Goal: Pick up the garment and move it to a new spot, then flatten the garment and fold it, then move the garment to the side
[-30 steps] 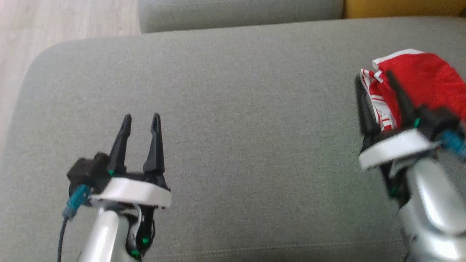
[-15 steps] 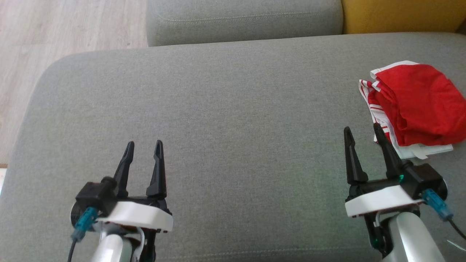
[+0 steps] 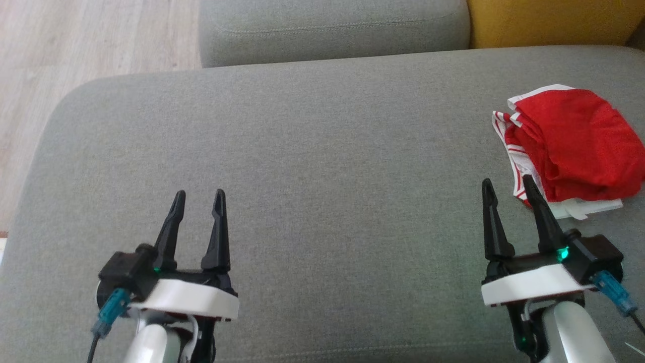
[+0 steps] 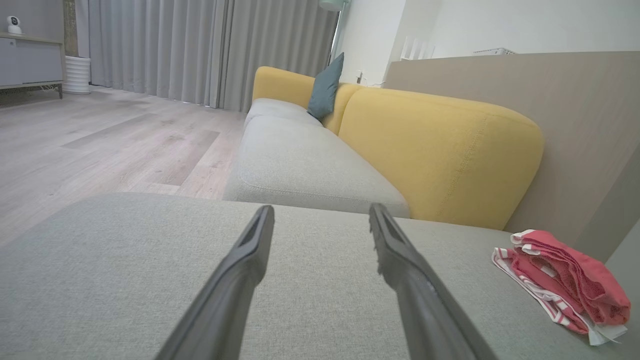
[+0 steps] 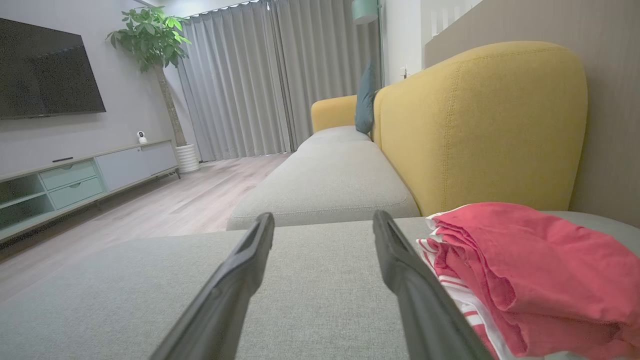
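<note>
Folded red garment (image 3: 569,146) lies at the right edge of the grey cushion (image 3: 322,151), with the yellow backrest (image 3: 549,22) behind it. Left gripper (image 3: 199,193) and right gripper (image 3: 507,180) are both spread and empty near the front edge. The right one is just beside the garment.

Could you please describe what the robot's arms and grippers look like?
The left gripper and right gripper match: two long, black, tapered jaws on a black base, above a white collar and a silvery forearm. Each carries a teal plug with a dark cable, and small green lights.
</note>
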Tool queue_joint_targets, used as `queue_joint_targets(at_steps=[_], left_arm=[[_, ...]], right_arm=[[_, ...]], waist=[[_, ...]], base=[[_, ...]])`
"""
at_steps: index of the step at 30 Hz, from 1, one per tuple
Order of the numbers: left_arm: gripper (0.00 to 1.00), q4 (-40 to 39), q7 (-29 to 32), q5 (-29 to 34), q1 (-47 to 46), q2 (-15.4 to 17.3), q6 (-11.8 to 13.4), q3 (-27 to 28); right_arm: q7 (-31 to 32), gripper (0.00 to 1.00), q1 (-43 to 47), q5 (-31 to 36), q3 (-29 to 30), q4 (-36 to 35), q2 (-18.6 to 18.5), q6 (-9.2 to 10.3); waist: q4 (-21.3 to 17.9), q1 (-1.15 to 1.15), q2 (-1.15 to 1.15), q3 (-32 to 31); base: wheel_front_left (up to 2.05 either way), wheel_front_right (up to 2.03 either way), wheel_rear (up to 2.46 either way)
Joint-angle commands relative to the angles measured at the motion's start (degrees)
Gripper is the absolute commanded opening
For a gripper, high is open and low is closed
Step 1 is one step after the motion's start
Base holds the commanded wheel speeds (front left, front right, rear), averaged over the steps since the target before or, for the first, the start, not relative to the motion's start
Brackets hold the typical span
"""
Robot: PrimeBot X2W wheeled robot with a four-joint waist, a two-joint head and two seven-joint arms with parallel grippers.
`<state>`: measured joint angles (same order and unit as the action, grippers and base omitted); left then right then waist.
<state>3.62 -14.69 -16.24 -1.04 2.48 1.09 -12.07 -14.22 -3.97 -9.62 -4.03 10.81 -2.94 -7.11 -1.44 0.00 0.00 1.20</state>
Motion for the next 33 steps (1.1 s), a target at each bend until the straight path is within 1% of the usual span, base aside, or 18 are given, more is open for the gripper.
queue_joint_targets(at_steps=[1, 14, 20, 21, 24, 33], left_arm=[[1.00, -2.4, -0.3, -0.4, -1.0, 0.4, -0.3, 2.2], [1.00, -3.3, -0.3, -1.6, -0.3, 0.4, -1.2, 2.9], [1.00, -3.8, -0.3, -2.0, -0.3, 0.4, -0.4, 3.4], [0.00, -1.7, 0.0, -1.7, 1.1, 0.0, -0.6, 1.6], [0.00, 0.3, 0.1, -2.0, 1.5, -0.1, -0.6, 1.4], [0.00, 0.8, 1.2, -7.8, 1.2, 0.3, -1.1, 2.2]], right_arm=[[-0.8, 1.00, -1.2, -0.4, -1.2, -2.3, 0.1, -0.37], [-0.8, 1.00, -0.8, -1.0, -1.6, -2.8, 0.1, -0.37], [-0.8, 1.00, -0.8, -1.4, -1.6, -2.9, 0.1, -0.37], [0.0, 0.00, 0.0, -1.1, -0.2, -0.8, 0.0, 0.00], [0.1, 0.00, 0.4, -1.4, -0.4, 1.1, 0.1, 0.01], [1.3, 0.00, 0.3, -7.8, -0.1, 1.2, -0.3, -0.02]], waist=[[-0.1, 0.00, 0.00, -0.1], [-0.4, 0.00, 0.00, -0.3], [-0.3, 0.00, 0.00, -0.1], [-0.3, 0.00, 0.00, -0.1], [-0.2, 0.00, 0.00, 0.0], [-0.1, 0.00, 0.00, -0.1]], base=[[0.00, 0.00, 0.00], [0.00, 0.00, 0.00], [0.00, 0.00, 0.00], [0.00, 0.00, 0.00], [0.00, 0.00, 0.00], [0.00, 0.00, 0.00]])
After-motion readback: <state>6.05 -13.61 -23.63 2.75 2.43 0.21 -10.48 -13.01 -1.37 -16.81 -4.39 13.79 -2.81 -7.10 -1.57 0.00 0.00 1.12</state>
